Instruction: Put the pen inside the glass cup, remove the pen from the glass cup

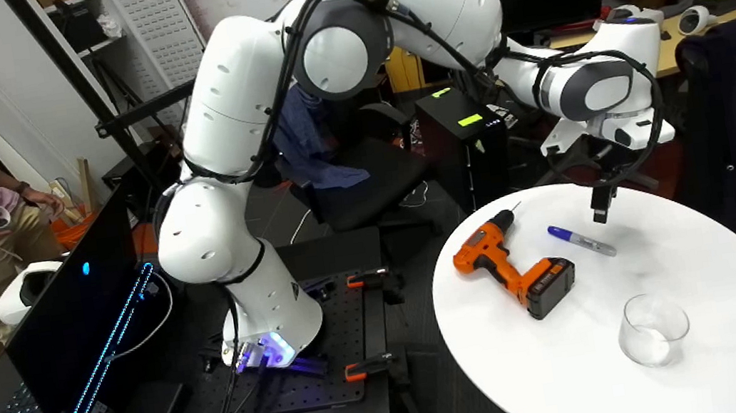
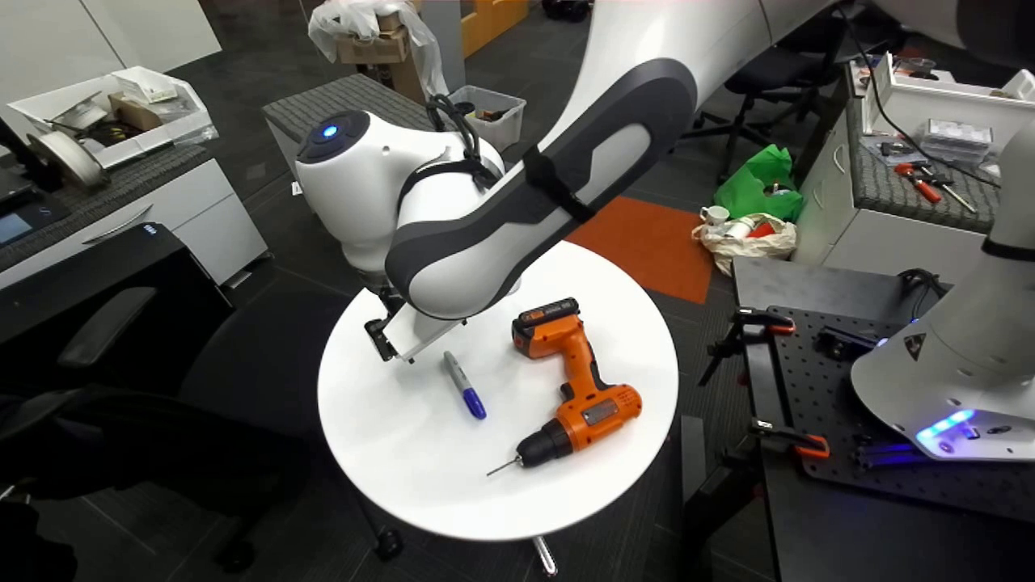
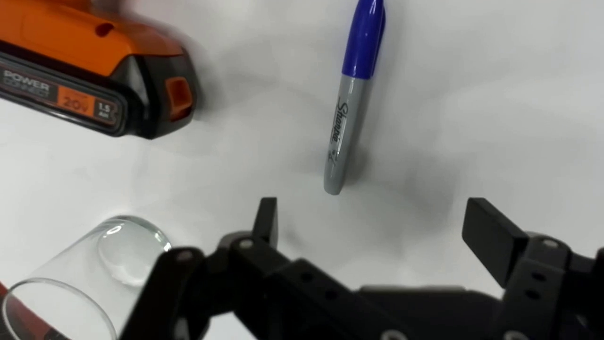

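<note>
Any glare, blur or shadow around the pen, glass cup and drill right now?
Wrist view: the pen shows readable lettering, with a soft shadow beside it; small bright glints sit on the glass cup; the power drill looks soft along its upper edge. In an exterior view, a bright patch shows low in the glass cup.

Clearances on the white desk (image 1: 564, 373), as we find them. Power drill (image 2: 576, 364): lying on its side, the bulkiest obstacle; a bare strip parts it from the pen (image 3: 347, 123). Pen: lying flat, open surface all around, wider on the side away from the drill. Glass cup (image 1: 652, 332): upright, mouth open upward, well apart from the pen; we note bare desk between cup and drill battery (image 1: 552, 286). Tool (image 3: 377, 224): above the desk, jaws wide apart, free gap between. Arm (image 2: 501, 234): over the desk, masking part of it in an exterior view.
</note>
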{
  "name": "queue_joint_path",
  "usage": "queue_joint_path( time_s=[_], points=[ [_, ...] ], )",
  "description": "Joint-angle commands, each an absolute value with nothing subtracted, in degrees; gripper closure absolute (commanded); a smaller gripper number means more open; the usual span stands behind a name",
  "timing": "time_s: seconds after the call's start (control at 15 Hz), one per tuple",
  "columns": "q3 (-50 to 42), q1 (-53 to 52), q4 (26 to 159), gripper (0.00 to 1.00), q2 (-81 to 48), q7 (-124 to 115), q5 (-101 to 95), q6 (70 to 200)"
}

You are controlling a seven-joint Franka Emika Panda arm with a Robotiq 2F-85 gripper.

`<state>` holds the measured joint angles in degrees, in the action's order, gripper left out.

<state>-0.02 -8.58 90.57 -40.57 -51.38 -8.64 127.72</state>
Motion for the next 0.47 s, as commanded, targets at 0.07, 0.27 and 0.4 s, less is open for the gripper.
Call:
queue_joint_path(
  time_s=[0.07, 0.27, 0.4],
  points=[
    [-1.8, -10.1, 90.5, 0.0, -40.7, -50.6, -7.3, 127.7],
    [-2.0, -10.2, 90.5, 0.0, -40.8, -50.7, -7.4, 127.7],
    [-2.0, -10.2, 90.5, 0.0, -40.8, -50.7, -7.4, 127.7]
  ],
)
